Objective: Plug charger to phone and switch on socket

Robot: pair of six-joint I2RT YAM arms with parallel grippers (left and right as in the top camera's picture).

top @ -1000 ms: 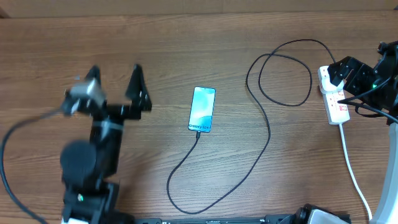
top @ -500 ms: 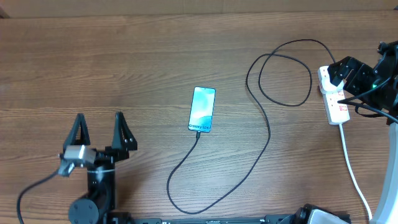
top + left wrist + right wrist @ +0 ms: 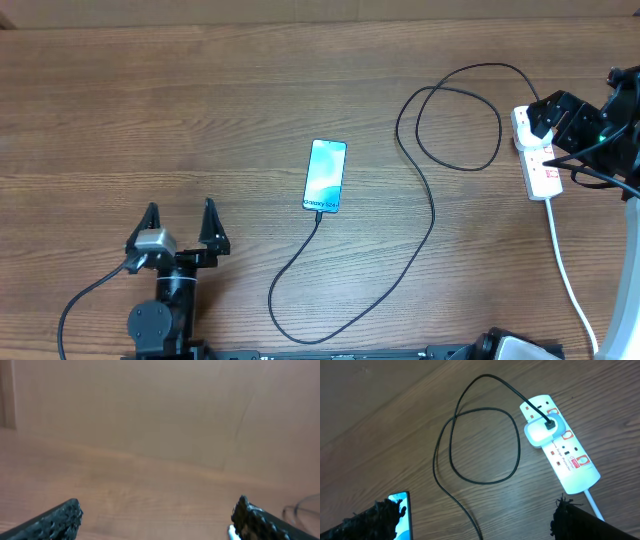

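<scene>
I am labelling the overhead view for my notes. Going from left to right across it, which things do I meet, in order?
left gripper → phone → socket. The charger spans too widely to place.

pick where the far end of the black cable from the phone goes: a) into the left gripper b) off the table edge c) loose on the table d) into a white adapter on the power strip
d, the cable loops round and ends in the white adapter sitting on the power strip
</scene>
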